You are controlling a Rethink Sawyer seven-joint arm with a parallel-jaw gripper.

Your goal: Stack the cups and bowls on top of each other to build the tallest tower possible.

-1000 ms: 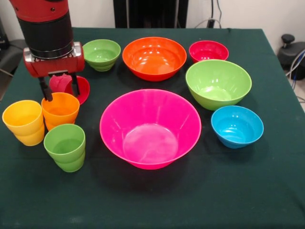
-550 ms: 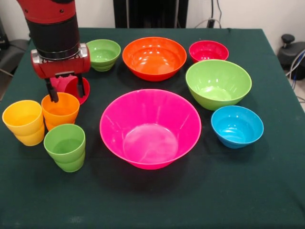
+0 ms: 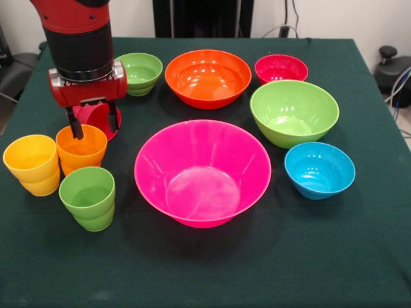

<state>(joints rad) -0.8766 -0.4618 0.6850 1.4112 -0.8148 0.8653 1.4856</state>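
Note:
My gripper (image 3: 95, 125) hangs open at the left, its fingers (image 3: 77, 127) either side of a red cup (image 3: 97, 115) that lies tipped on its side behind them. Just in front stand the orange cup (image 3: 81, 149), yellow cup (image 3: 31, 163) and green cup (image 3: 87, 197), all upright. The very large pink bowl (image 3: 154, 160) sits mid-table. Behind it are the small green bowl (image 3: 137, 72), large orange bowl (image 3: 207, 77) and small red bowl (image 3: 281, 68). At the right are the large green bowl (image 3: 294, 112) and small blue bowl (image 3: 319, 169). No tower is in view; each piece stands singly.
A dark green cloth (image 3: 257, 269) covers the table, with open cloth along the near edge. A black object (image 3: 393, 67) sits off the table at the right.
The gripper has shifted right and slightly toward the front, still at the tipped red cup. Cups and bowls have not moved.

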